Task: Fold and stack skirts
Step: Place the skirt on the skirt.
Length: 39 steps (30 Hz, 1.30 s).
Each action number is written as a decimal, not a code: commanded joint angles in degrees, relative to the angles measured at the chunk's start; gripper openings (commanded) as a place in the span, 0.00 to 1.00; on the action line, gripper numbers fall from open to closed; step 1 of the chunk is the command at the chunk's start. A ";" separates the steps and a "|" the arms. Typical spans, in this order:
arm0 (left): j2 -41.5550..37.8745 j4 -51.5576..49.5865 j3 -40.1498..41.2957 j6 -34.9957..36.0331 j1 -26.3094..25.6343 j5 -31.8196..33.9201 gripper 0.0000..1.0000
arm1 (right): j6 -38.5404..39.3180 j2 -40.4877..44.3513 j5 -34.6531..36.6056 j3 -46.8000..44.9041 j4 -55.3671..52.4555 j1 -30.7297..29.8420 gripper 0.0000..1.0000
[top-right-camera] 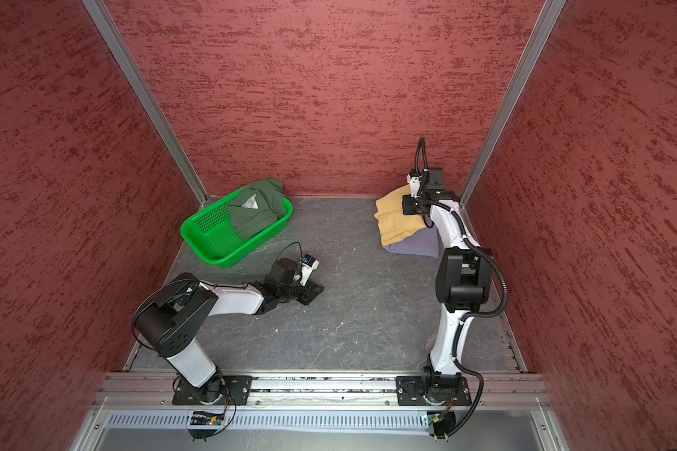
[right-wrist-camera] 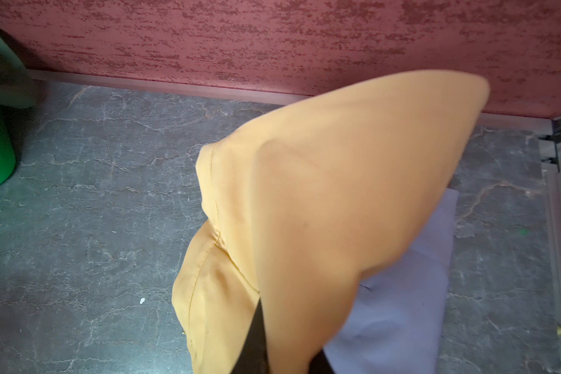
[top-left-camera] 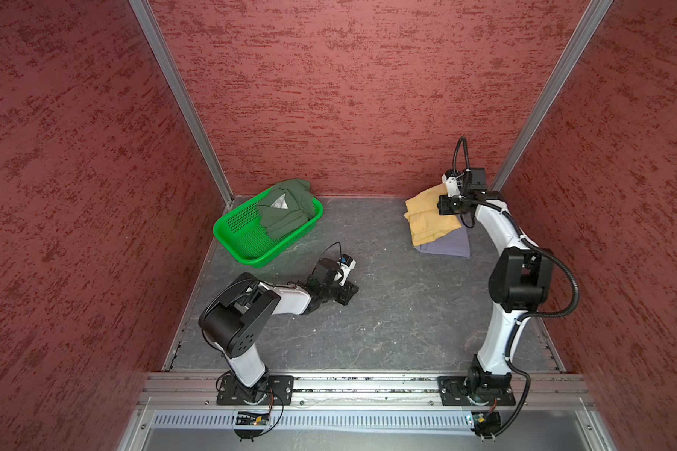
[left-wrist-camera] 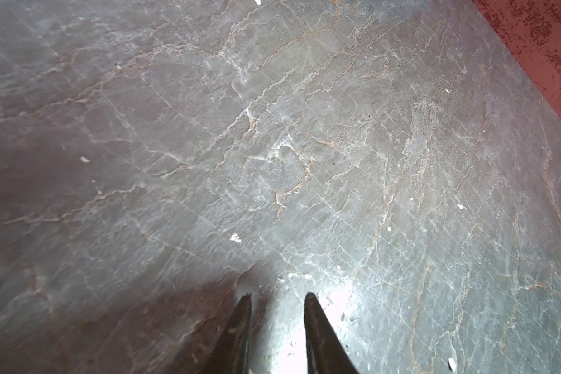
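Right hand [top-left-camera: 447,190] clamped on yellow skirt [top-left-camera: 430,220], atop lavender skirt [top-left-camera: 448,246], back right | left hand [left-wrist-camera: 277,296] slightly apart, empty | green skirt [top-left-camera: 286,213] waits in basket [top-left-camera: 240,241] | tip: lay fold flat, edges square.

The dark grey veined tabletop [top-left-camera: 387,320] carries two items directly. A bright green perforated basket [top-left-camera: 243,242] sits at 10 o'clock. A lavender-grey skirt [top-left-camera: 448,246] lies flat at 2 o'clock. Small white specks [left-wrist-camera: 235,238] dot the surface.
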State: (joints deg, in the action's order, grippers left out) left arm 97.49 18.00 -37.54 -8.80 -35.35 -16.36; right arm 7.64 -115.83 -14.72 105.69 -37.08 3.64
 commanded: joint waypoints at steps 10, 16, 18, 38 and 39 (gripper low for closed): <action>0.42 -0.50 -0.52 -0.22 -0.02 0.10 0.29 | -0.02 -3.88 -9.73 2.70 -0.90 7.12 0.00; 0.51 -1.73 -1.13 0.24 0.02 -0.24 0.29 | 1.06 -6.94 -7.17 2.70 -0.55 8.43 0.00; 0.51 -1.74 -1.22 0.18 -0.07 -0.26 0.30 | 1.23 -7.85 -5.62 2.55 -0.34 8.73 0.00; -0.89 -4.13 -2.20 0.39 -0.94 -0.25 0.30 | -1.36 -8.91 -0.40 -5.23 10.89 12.05 0.80; -1.06 -4.20 -2.23 0.41 -0.95 -0.21 0.30 | -1.51 -8.05 0.33 -5.80 11.61 12.09 0.81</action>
State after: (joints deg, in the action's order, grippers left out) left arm 97.49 14.46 -38.63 -8.75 -36.07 -16.43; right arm 5.74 -126.43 -16.71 101.06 -29.19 15.62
